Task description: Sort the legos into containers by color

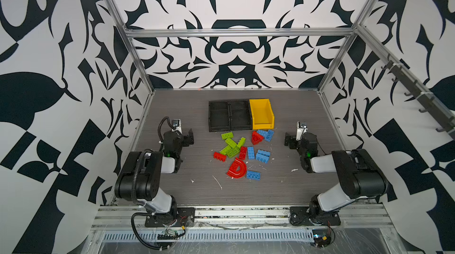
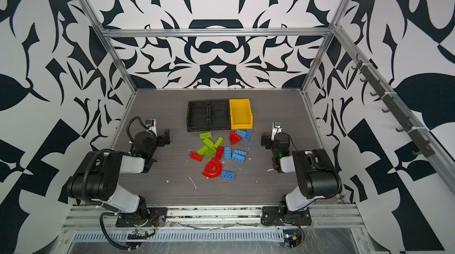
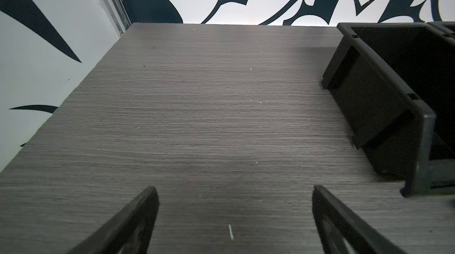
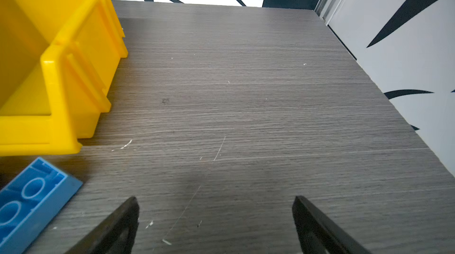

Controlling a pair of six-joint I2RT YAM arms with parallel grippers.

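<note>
Legos (image 1: pixel 233 152) all loose mid-table, on the near side of the bins. Green bricks (image 1: pixel 230 142) heaped at the pile's left, long axes crossing on diagonals. Red brick (image 1: pixel 219 156) at the left edge, long axis roughly left-right. Red arch (image 1: pixel 236 168) flat at the near end, straight edge on a diagonal, curve bulging right and near. Blue brick (image 1: pixel 253 175) just beside the arch on the right, long axis left-right. A small red-and-blue clump sits far right, just short of the yellow bin (image 1: pixel 262 115). The right wrist view catches one blue piece (image 4: pixel 32 198) of that clump, round rings on its upper face. Black bins (image 1: pixel 219 115), two, stand touching in a row with the yellow one at the right end, long axes near-far. Left gripper (image 1: pixel 189 137) low, left of the pile and well apart from it, jaws spread wide over bare table (image 1: pixel 184 186). Right gripper (image 1: pixel 288 139) mirrors it on the right, jaws likewise wide apart. Table grey wood-grain with white flecks (image 1: pixel 218 182). Walls (image 1: pixel 236 51) carry bold black-and-white shapes, edged by an aluminium frame (image 1: pixel 240 32).
</note>
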